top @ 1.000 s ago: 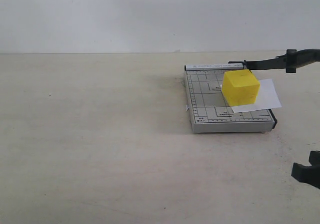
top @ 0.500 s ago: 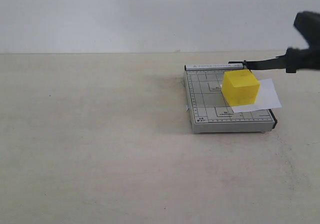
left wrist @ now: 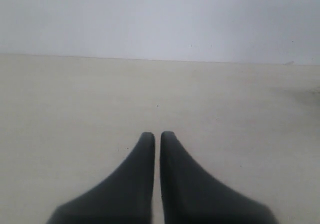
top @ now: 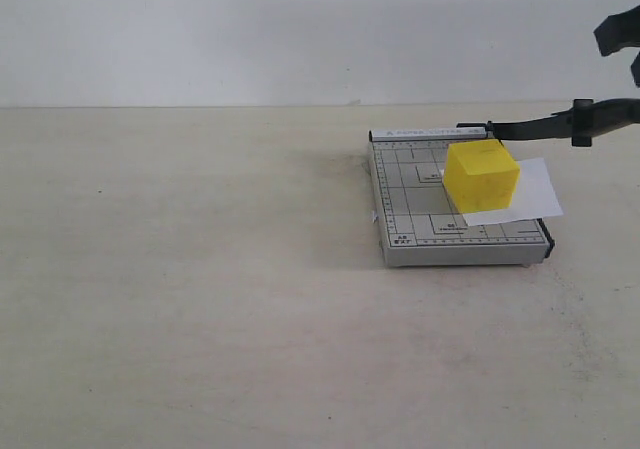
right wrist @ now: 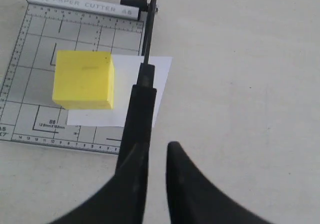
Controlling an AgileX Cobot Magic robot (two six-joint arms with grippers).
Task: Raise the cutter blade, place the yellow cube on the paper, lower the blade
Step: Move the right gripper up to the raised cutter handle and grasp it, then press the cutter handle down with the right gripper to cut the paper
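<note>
The yellow cube (top: 481, 176) (right wrist: 84, 79) sits on the white paper (top: 535, 194) (right wrist: 142, 92), which lies on the grey gridded trimmer board (top: 410, 204) (right wrist: 30, 49) and overhangs its cutting edge. The cutter blade (top: 560, 123) (right wrist: 139, 109) is raised, and its thick handle points out past the board. My right gripper (top: 625, 44) (right wrist: 159, 148) hangs above the handle, apart from it. It is open by a narrow gap and holds nothing. My left gripper (left wrist: 158, 134) is shut and empty over bare table; the exterior view does not show it.
A beige tabletop (top: 200, 269) stretches left of and in front of the board. A white wall (top: 300, 29) stands behind it.
My right gripper has risen from the lower right edge of the exterior view to the upper right, above the blade handle. Cube, paper and blade have not moved.
</note>
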